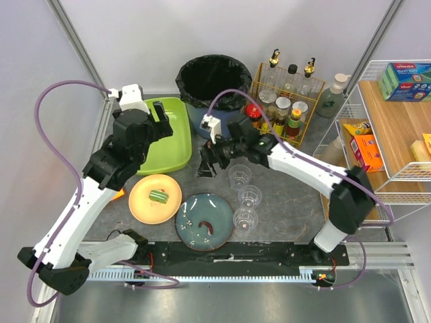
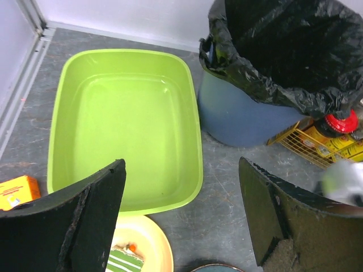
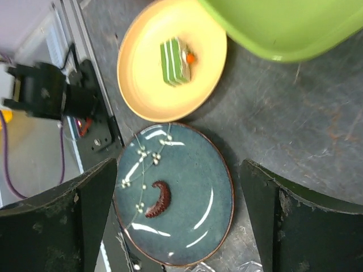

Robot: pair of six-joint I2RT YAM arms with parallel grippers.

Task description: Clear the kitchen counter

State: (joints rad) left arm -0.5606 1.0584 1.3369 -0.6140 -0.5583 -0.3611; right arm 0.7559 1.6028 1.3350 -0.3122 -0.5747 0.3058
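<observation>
Left gripper (image 1: 163, 114) is spread wide with nothing between its fingers (image 2: 85, 218), hanging over the lime-green plastic tub (image 1: 174, 145) at the back left of the kitchen counter (image 1: 289, 208). Tub looks bare inside in the left wrist view. Right gripper (image 1: 206, 165) is also spread and holds nothing; it sits mid-counter, beside the front right corner of the tub and left of the glasses, and its wrist camera looks down on two plates.

The grey mottled counter fills the middle of the top view, with the arm bases at its near edge.

- Yellow plate (image 1: 145, 202) is front left, with a green-and-white striped cake slice (image 1: 159, 196) on it.
- Teal plate (image 1: 202, 229) is just right of the yellow one and carries a small dark red curved piece (image 3: 159, 199); I cannot tell what that is.
- Three clear glasses (image 1: 248, 196) stand in a row right of the teal plate.
- Blue bin with a black liner (image 1: 214, 81) is at the back, right of the tub.
- Yellow wire caddy of sauce bottles (image 1: 286, 101) is right of the bin.
- Small orange box (image 2: 17, 192) lies left of the tub's near corner.
- White wire rack (image 1: 397, 121) stands off the right edge.
</observation>
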